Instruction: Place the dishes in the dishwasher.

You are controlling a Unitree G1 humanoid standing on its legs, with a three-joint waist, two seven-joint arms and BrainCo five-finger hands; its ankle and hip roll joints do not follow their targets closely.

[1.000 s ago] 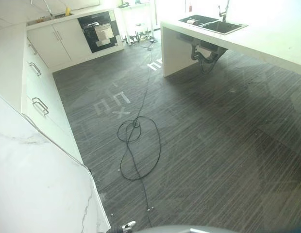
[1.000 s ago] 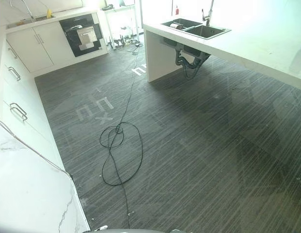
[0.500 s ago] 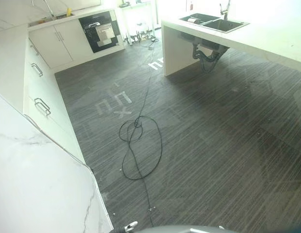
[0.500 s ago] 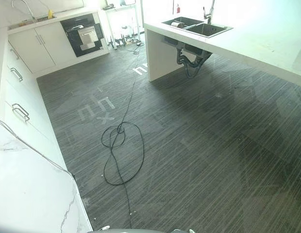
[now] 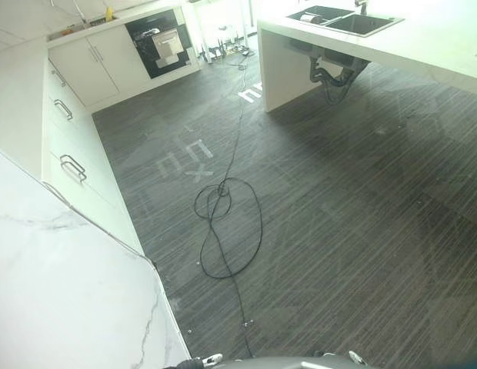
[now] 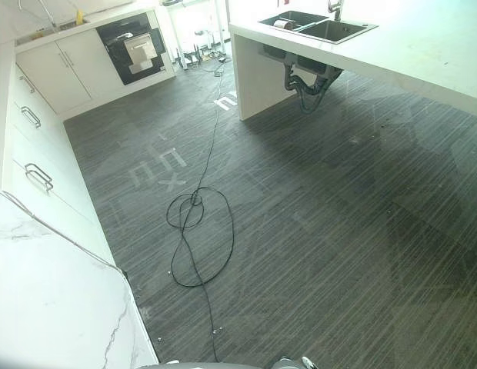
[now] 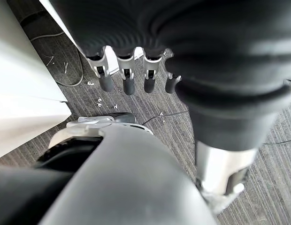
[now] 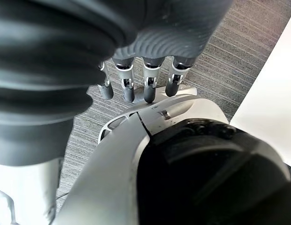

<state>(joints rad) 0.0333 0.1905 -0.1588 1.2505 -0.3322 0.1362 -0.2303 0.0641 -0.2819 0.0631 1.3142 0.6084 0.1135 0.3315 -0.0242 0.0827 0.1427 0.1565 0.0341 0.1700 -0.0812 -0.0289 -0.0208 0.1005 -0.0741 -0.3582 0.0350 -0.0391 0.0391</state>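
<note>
A: Where are the dishes?

B: None can be made out plainly. The likeliest spot is the sink [image 6: 319, 27] in the white island counter [image 6: 423, 54], far ahead and to the right. A pale roll-shaped thing [image 6: 285, 24] lies in its left basin, too small to name.

A: And the dishwasher?

B: A dark-fronted built-in appliance [image 5: 160, 44] sits in the white cabinets [image 5: 96, 65] at the far end, ahead and slightly left. It looks like the dishwasher, though I can't be sure. Its front appears closed.

A: So which way from the hands?

B: Both lie well apart from them, across the dark striped floor [image 5: 338, 215]. The sink is on the right side, so the right arm would be the nearer one; walking comes first, I judge.

A: The hands themselves?

B: The left hand [image 7: 126, 75] hangs with fingers straight and relaxed, holding nothing. The right hand [image 8: 136, 79] is the same, empty, fingers loose and pointing down at the floor.

A: Anything closer?

B: A marble-veined worktop [image 5: 61, 300] just at the left, with handled drawers [image 5: 69, 165] beyond it.
</note>
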